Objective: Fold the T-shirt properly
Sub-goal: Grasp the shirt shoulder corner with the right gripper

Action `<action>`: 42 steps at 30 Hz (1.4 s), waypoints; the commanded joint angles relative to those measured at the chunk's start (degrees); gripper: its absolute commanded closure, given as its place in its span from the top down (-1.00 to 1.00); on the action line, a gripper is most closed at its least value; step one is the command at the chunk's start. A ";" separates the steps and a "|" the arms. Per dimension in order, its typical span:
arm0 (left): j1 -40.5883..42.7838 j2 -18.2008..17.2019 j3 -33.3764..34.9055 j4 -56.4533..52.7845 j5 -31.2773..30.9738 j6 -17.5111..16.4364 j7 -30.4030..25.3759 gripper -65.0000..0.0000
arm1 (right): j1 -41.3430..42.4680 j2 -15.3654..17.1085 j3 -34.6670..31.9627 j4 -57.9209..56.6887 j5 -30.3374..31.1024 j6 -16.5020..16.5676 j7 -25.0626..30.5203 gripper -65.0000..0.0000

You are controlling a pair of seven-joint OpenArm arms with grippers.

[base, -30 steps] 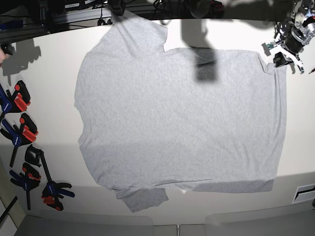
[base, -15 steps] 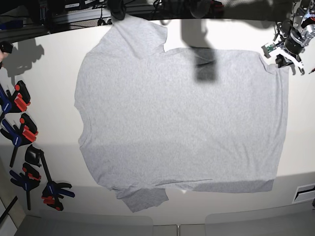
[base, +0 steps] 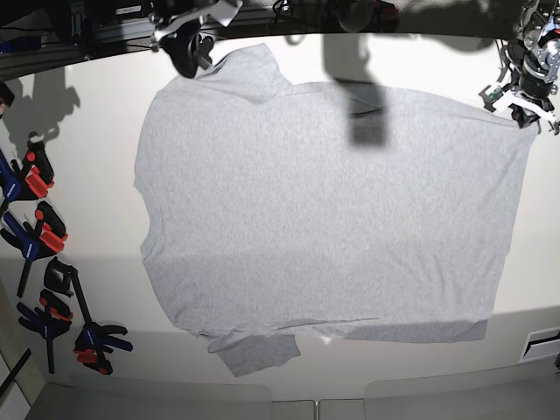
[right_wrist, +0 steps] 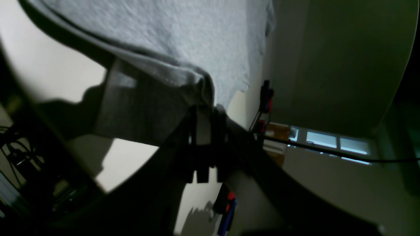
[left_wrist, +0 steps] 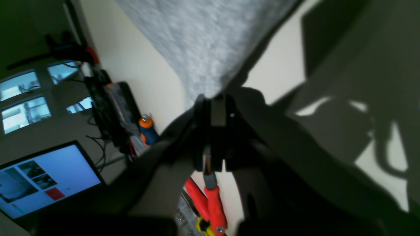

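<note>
The light grey T-shirt (base: pixel 324 210) lies spread flat, plain side up, over most of the white table (base: pixel 87 131). In the base view my left gripper (base: pixel 528 112) sits at the shirt's far right corner, and my right gripper (base: pixel 194 54) at its top left sleeve. The left wrist view shows the left gripper (left_wrist: pixel 211 98) shut on a pointed corner of the T-shirt (left_wrist: pixel 203 49). From the right wrist camera, the right gripper (right_wrist: pixel 205 106) is shut on a bunched fold of the T-shirt (right_wrist: pixel 183 39).
Several blue, red and black clamps (base: pixel 39 236) lie along the table's left edge. A lit laptop screen (left_wrist: pixel 42 177) and red-handled tools (left_wrist: pixel 210 200) stand beyond the table by the left arm. A white slotted part (base: pixel 542 341) sits at the lower right.
The left gripper has pulled its corner further right, stretching that edge outward. The right gripper has come down and left into view, dragging the top sleeve with it.
</note>
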 commanded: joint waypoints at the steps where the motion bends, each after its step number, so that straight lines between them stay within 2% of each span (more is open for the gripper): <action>1: -0.13 -1.11 -0.55 1.14 0.52 1.62 -1.05 -1.00 | 0.66 0.44 0.50 1.05 0.09 -1.03 0.92 -1.00; 5: -0.17 -1.14 -0.55 2.16 0.52 1.62 -1.55 -1.00 | 5.29 -0.92 0.39 1.05 4.72 -0.83 2.67 -1.00; 10: -0.15 -1.14 -0.55 2.21 0.52 1.62 -1.53 -1.00 | 10.56 -5.29 0.39 1.05 11.08 0.00 5.18 -1.00; 14: -0.15 -1.14 -0.55 2.21 0.52 1.62 -1.53 -1.00 | 11.28 -7.72 0.39 1.05 12.09 0.04 4.57 -1.00; 18: -0.20 -1.14 -0.55 2.21 0.52 1.62 -1.55 -1.00 | 8.35 -6.54 0.42 1.05 11.67 -0.02 2.51 -1.00; 24: -0.28 -1.14 -0.55 2.21 0.52 1.62 -1.53 -1.00 | 6.16 -5.79 0.42 1.05 11.17 -0.04 2.51 -1.00; 27: -0.35 -1.16 -0.55 2.23 0.55 1.62 -1.55 -1.00 | 6.14 -5.18 0.44 1.05 9.05 -0.09 2.51 -1.00; 37: -0.46 -1.14 -0.55 2.23 0.52 1.62 -1.33 -1.00 | 6.14 2.82 0.44 1.05 8.85 -0.09 2.51 -1.00; 42: -0.46 -1.16 -0.55 2.23 0.55 1.62 -1.33 -1.00 | 6.23 3.50 0.44 1.05 8.85 -1.16 2.51 -1.00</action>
